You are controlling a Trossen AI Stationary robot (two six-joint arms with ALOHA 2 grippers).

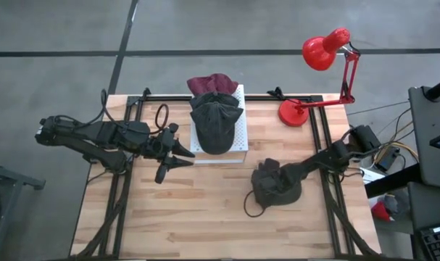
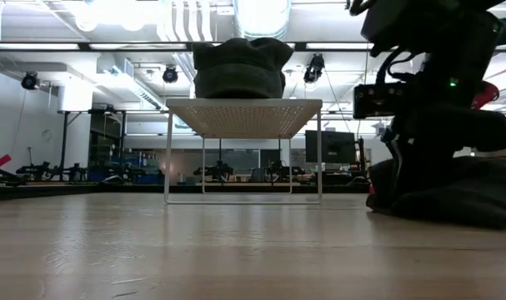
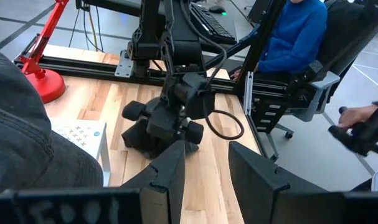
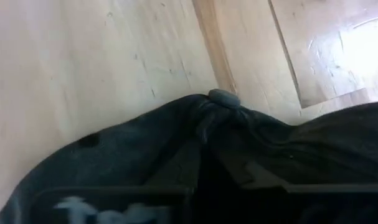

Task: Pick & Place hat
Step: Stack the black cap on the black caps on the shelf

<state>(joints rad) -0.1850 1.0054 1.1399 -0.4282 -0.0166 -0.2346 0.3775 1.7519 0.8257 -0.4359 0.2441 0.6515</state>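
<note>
The dark cap [image 1: 276, 183] is lying crumpled on the wooden table [image 1: 205, 217], in front and to the right of the white perforated rack [image 1: 238, 134], which is already carrying another dark cap [image 1: 214, 123] with a maroon one [image 1: 212, 83] behind it. The right gripper [image 1: 267, 177] is pressing down into the crown of the loose cap; in the right wrist view its fingers are sinking into the folds next to the top button [image 4: 223, 98], and they are closed on the fabric.

The cap is looking soft and light, a washed cotton that is collapsing rather than holding its dome, so it is likely to droop and swing once lifted. Only the brim is likely to be stiff. A pinch on a gathered fold near the button, or on the brim edge, should be holding best; the right gripper's own cable looping toward the front could be snagging.

The left gripper [image 1: 175, 158] is hovering just left of the rack with its fingers parted and nothing between them. The red desk lamp [image 1: 322, 54] is standing at the back right corner.
</note>
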